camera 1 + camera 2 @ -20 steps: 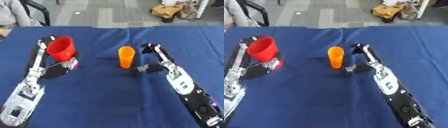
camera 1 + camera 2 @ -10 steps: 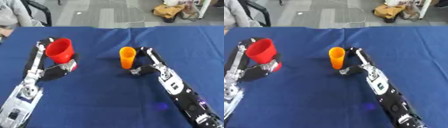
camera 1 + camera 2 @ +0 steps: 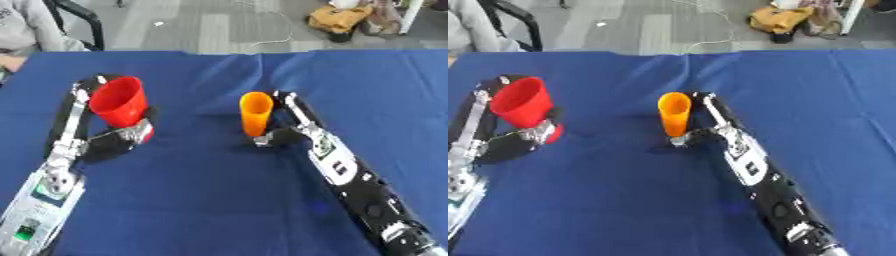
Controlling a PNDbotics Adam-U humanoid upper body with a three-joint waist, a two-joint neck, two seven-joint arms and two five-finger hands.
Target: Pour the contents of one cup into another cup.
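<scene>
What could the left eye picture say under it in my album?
Robot's left hand holds a red cup while its right hand closes on an orange cup.

red cup [image 3: 118, 101], wide-mouthed and tapered, tilted a bit with its mouth up, held off the blue counter at the left, orange cup [image 3: 255, 113], tall and skinny, upright on the counter near the middle, the two well apart

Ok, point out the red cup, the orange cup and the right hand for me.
red cup [image 3: 118, 102], left eye view, on its outer side wall.
orange cup [image 3: 255, 116], left eye view, mid side wall.
right hand [image 3: 291, 131], left eye view, on the palm.
</scene>
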